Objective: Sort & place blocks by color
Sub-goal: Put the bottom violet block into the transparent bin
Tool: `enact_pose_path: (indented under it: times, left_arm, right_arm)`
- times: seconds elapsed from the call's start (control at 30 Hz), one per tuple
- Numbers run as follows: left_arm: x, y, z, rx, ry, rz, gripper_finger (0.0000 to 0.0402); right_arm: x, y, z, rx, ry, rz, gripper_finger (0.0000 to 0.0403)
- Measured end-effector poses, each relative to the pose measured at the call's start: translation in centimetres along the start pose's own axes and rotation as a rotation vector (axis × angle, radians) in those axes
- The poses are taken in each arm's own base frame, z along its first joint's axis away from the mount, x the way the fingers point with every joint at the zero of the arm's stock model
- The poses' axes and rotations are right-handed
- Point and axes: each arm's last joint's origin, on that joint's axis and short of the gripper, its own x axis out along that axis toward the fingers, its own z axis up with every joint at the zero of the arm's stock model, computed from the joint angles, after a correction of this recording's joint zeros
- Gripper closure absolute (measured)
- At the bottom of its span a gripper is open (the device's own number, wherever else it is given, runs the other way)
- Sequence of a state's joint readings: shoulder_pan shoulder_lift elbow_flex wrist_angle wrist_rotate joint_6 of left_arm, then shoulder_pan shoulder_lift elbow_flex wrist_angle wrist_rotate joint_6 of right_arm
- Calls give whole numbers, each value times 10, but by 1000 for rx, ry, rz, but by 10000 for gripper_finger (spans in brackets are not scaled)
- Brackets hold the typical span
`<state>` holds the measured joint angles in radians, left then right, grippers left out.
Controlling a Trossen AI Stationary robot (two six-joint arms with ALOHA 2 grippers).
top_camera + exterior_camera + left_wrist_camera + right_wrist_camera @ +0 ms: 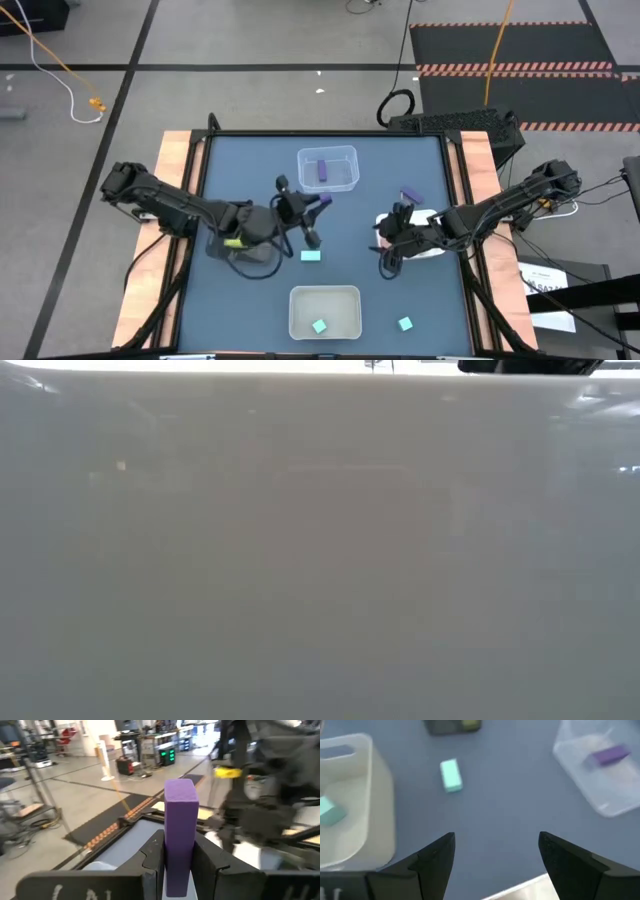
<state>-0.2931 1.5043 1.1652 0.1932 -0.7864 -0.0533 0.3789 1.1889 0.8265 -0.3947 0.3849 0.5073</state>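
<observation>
white tray wall (320, 560) fills the low view, hiding blocks and arms.

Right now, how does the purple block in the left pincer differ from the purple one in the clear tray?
The held purple block is clamped in the left pincer, off the table; the tray's purple block lies loose in the clear tray. The held one points out past the fingertips; the other lies flat. Both are purple bars.

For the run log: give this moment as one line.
left gripper: shut on purple block, near clear tray | right gripper: open, empty, above table | loose: teal block
</observation>
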Motion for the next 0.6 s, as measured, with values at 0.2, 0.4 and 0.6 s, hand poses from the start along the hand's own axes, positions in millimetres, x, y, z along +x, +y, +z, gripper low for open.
enact_pose_path:
  times: [0.2,0.4,0.6]
  left_arm:
    - [25,33,-10,-30,90,128,335]
    - [49,77,-24,-149,204,268,335]
    - [85,101,-56,-254,312,291,335]
  right_arm:
    - [2,-8,8,-28,-87,-128,124]
    - [5,-18,15,-1,-146,-227,124]
    - [7,-25,22,19,-182,-247,124]
